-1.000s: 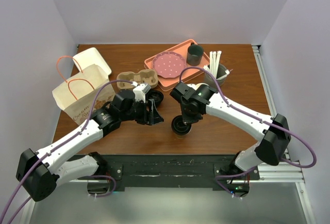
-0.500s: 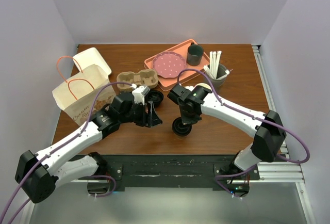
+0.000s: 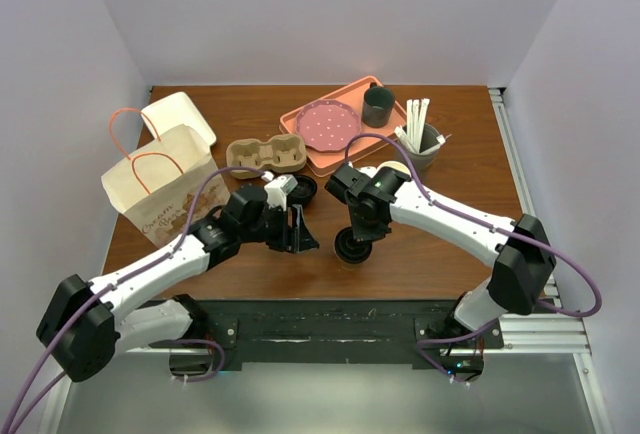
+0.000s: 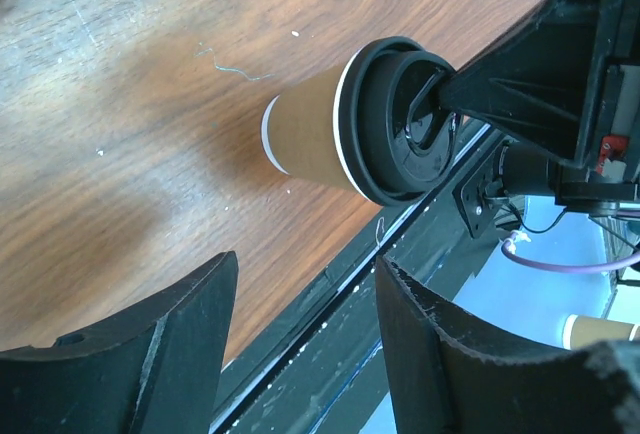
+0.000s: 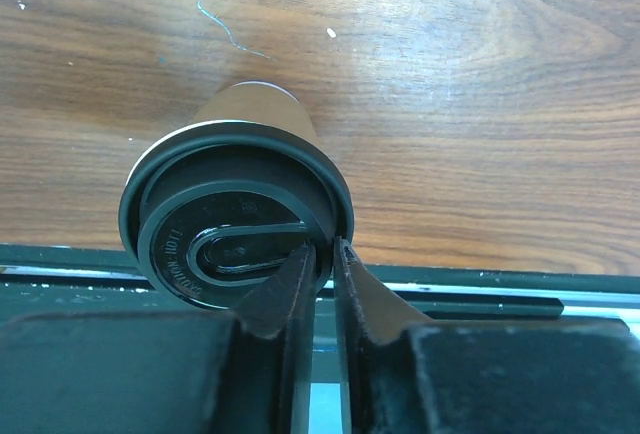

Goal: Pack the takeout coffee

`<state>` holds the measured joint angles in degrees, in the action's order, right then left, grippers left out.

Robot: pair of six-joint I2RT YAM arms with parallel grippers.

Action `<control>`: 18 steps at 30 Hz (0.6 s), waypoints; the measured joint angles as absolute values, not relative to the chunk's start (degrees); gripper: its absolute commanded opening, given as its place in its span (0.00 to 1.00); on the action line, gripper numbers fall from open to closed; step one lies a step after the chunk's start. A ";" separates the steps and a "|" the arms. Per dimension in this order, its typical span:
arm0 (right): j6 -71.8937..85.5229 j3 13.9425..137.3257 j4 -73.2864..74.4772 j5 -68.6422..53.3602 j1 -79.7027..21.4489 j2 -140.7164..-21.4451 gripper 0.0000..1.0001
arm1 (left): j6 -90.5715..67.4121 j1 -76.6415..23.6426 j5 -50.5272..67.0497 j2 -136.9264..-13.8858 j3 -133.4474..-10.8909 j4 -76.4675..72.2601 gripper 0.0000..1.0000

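- Where pale walls enclose it, the wooden bench carries the takeout coffee, lower centre.
- Orange tray holds a pink plate.
- Left pincer released; right pincer straddles the lid at its rim, grip unclear.

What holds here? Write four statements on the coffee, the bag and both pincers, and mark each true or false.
1. The takeout coffee stands upright on the table with its black lid on. True.
2. The left pincer grips the cup. False: its jaws stand open and empty, beside the cup.
3. The right pincer straddles the black lid's rim. True.
4. The coffee is already inside the paper bag. False: the bag stands at the table's left, well apart from the cup.
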<state>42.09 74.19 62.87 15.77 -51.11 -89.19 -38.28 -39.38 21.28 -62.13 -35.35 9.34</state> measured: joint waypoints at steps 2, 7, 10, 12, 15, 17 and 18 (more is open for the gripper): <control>42.33 74.19 62.89 15.92 -51.11 -89.17 0.26 | -38.33 -39.38 21.43 -63.13 -35.38 8.49 0.61; 42.61 74.19 63.09 15.97 -51.11 -88.44 0.32 | -38.30 -39.38 21.78 -65.47 -35.90 7.60 0.61; 42.65 74.28 63.18 15.97 -51.11 -87.20 0.34 | -38.30 -39.38 21.93 -66.24 -36.23 6.87 0.61; 42.65 74.56 63.29 15.97 -51.11 -86.48 0.35 | -38.30 -39.38 22.15 -66.65 -36.42 6.50 0.61; 42.61 75.68 63.22 15.75 -51.11 -85.89 0.39 | -38.35 -39.38 22.50 -67.48 -36.73 5.74 0.61; 42.41 75.94 62.65 15.29 -51.09 -85.73 0.40 | -38.37 -39.38 22.81 -68.12 -36.93 4.89 0.61; 42.37 75.94 62.30 15.05 -51.09 -85.71 0.41 | -38.39 -39.40 23.07 -68.38 -36.95 4.36 0.61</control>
<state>42.37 75.94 62.30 15.05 -51.09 -85.71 -38.39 -39.40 23.07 -68.38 -36.95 4.36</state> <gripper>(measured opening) 0.390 0.615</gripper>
